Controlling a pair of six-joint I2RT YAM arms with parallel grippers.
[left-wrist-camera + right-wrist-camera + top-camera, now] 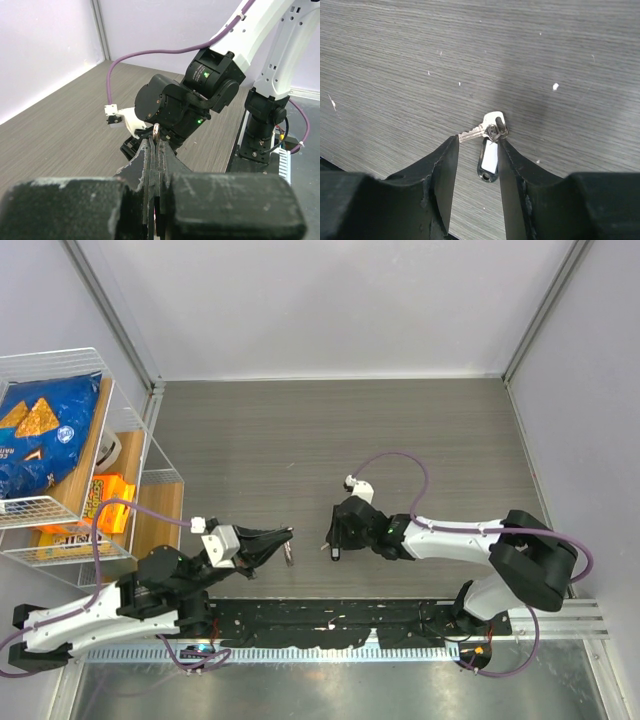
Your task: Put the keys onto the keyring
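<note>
A silver key (488, 125) lies flat on the grey table, joined to a black tag with a white label (489, 159). My right gripper (478, 140) stands open over them, the tag between its fingers and the right fingertip (506, 147) touching the key's head. In the top view that key (324, 547) sits just left of the right gripper (336, 543). My left gripper (157, 142) is shut on the thin keyring (156, 132), which sticks up from its tips edge-on. It hovers a short way left of the right gripper, with the keyring (289, 554) at its tips (287, 538).
A white wire shelf (150, 440) stands at the left with a blue chip bag (40, 435) and orange packets (105, 502). Grey walls close the table at the back and sides. A black mounting rail (340, 625) runs along the near edge.
</note>
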